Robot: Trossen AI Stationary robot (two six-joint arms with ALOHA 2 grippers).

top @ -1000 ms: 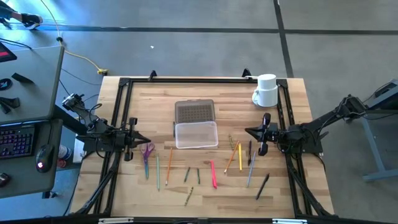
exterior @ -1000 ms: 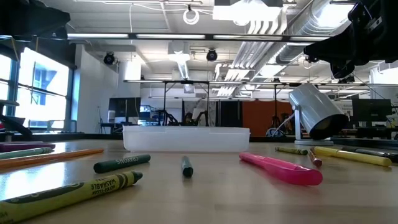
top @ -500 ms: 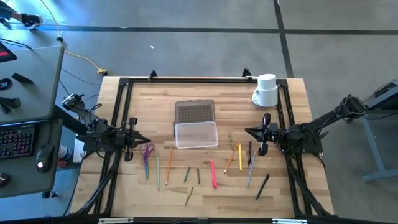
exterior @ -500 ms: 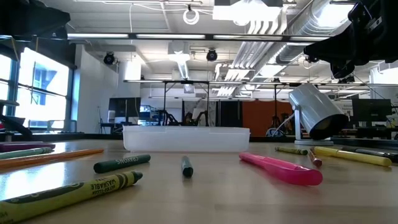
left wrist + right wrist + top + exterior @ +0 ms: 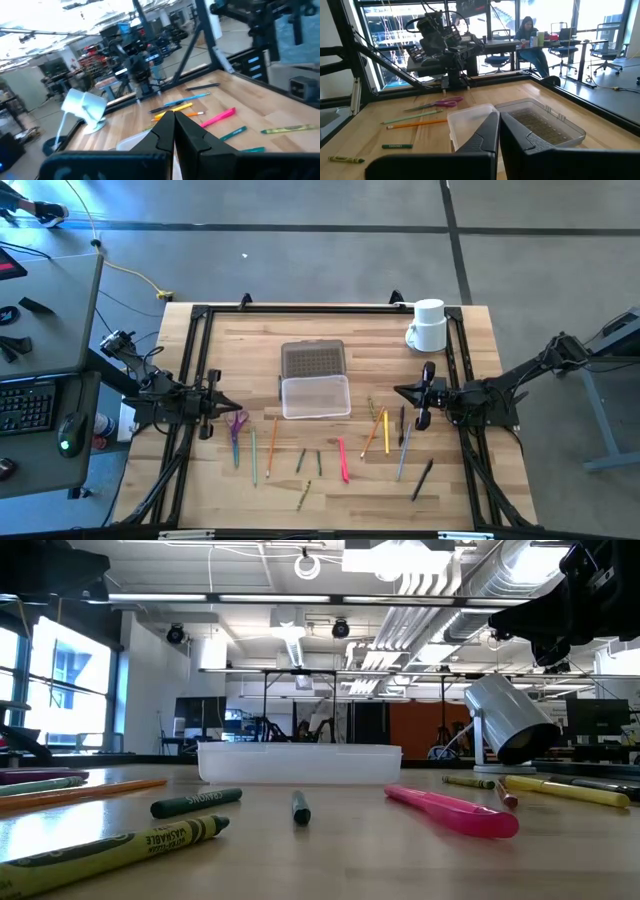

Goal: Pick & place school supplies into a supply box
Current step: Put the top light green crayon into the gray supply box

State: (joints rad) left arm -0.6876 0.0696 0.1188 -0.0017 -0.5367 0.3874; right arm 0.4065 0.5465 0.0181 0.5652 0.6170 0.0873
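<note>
Seen from above, a wooden table holds scattered school supplies along its near half, with nothing yet placed in the supply box.

Nearest the front edge lie a yellow-green crayon and a black pen, both angled. Just behind them a row runs across the table: purple-handled scissors near the left side, then a green pencil, an orange pencil, two short green crayons, a pink pen, an orange and yellow pair and a grey pen. Almost all have their long axes running roughly front to back, some leaning slightly.

These items look light, thin and rigid. The round barrels would likely roll or slip, so a pinch across the middle of a barrel seems the safest hold. The scissors look best taken at the blades or where handle meets blade.

Farther back, at the table's centre, the clear supply box lies open, its grey dotted lid folded flat behind it. Its long axis runs left to right.

The left gripper waits at the left edge beside the scissors, its fingers nearly together and holding nothing. The right gripper waits at the right edge near the orange and yellow pair, fully closed and empty.

A white mug stands at the far right corner.
</note>
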